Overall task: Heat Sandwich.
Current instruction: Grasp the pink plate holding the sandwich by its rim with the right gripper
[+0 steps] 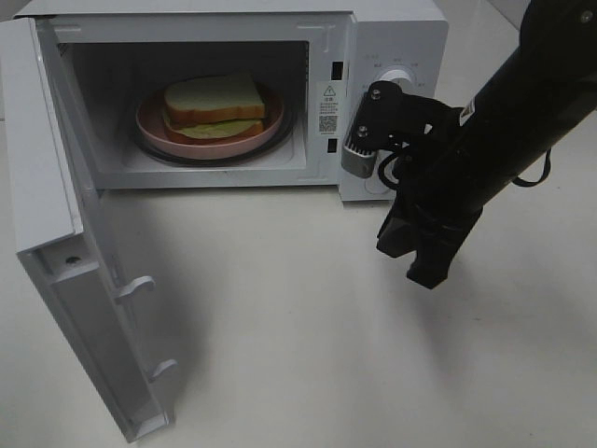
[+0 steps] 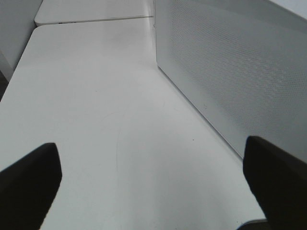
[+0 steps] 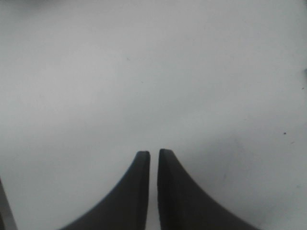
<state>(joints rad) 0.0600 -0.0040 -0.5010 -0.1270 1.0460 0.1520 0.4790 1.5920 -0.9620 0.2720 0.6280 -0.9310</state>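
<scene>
The sandwich point(image 1: 215, 107), white bread with a brown crust and green filling, lies on a pink plate point(image 1: 152, 126) inside the open microwave point(image 1: 392, 28). Its door point(image 1: 56, 233) is swung wide to the left. My right gripper point(image 1: 417, 259) hangs in front of the microwave's control panel, pointing down at the table. In the right wrist view the right gripper point(image 3: 154, 153) has its fingers almost touching, with only a thin slit and nothing between them. My left gripper point(image 2: 151, 146) is open over bare table beside the microwave's perforated side wall point(image 2: 230, 72). It does not show in the exterior high view.
The open door juts toward the front left of the white table point(image 1: 280, 308). The right arm point(image 1: 522, 103) partly covers the control dial point(image 1: 399, 78). In the left wrist view a table seam point(image 2: 91, 20) runs behind the microwave.
</scene>
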